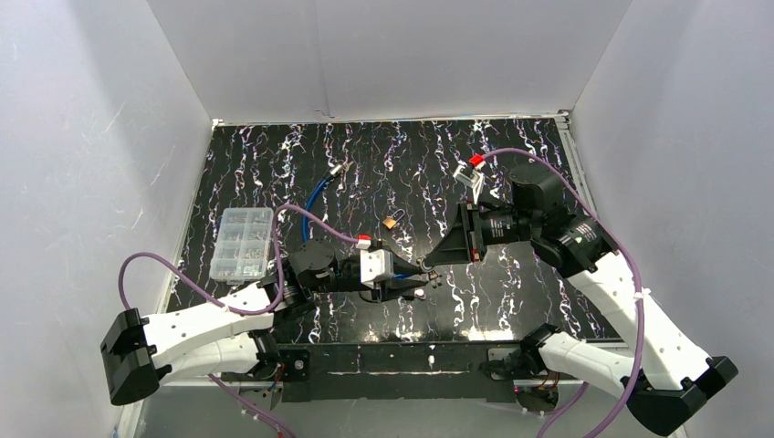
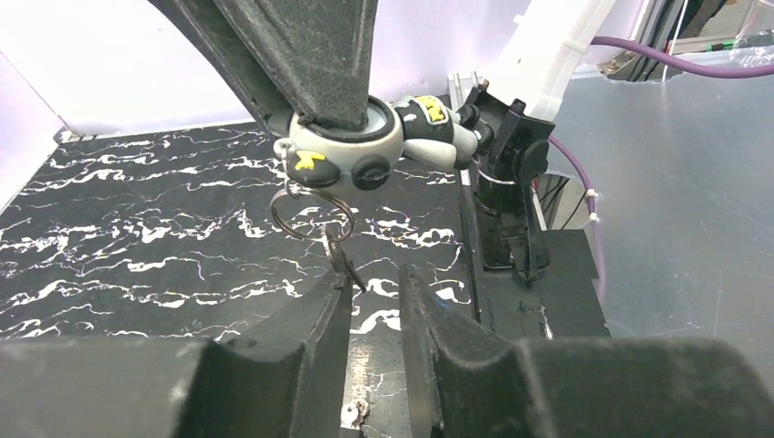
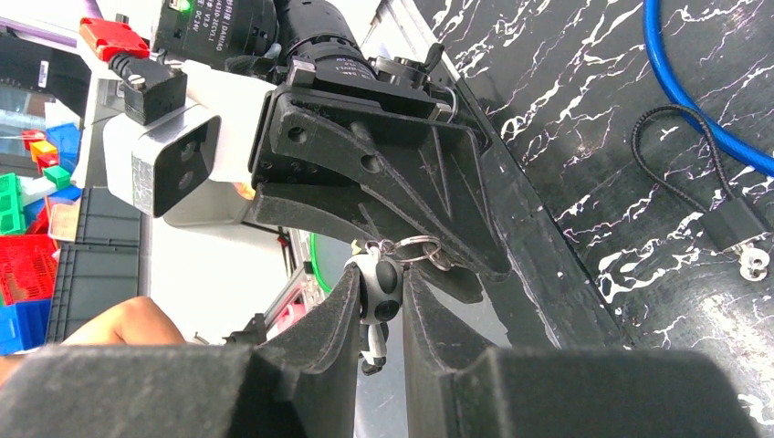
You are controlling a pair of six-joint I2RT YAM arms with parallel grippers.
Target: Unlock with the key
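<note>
My right gripper (image 3: 379, 278) is shut on a small grey and black keychain figure (image 3: 381, 290) with yellow marks (image 2: 365, 146). A metal ring (image 2: 310, 214) hangs under the figure, and the key (image 2: 339, 255) dangles from that ring. My left gripper (image 2: 374, 278) stands open just below it, with a narrow gap and the key's tip between the fingers. The key's blade rests against the tip of the left-hand finger (image 2: 319, 310). In the top view both grippers meet near the table's middle (image 1: 429, 272). A small padlock (image 1: 391, 222) lies on the table behind them, apart from both grippers (image 3: 735, 224).
A blue cable (image 1: 319, 192) curves across the dark marbled table (image 1: 274, 164). A clear compartment box (image 1: 242, 242) sits at the left. A white camera with a red part (image 1: 472, 169) sits on the right arm. A small silver piece (image 2: 354, 415) lies under the left fingers. White walls enclose the table.
</note>
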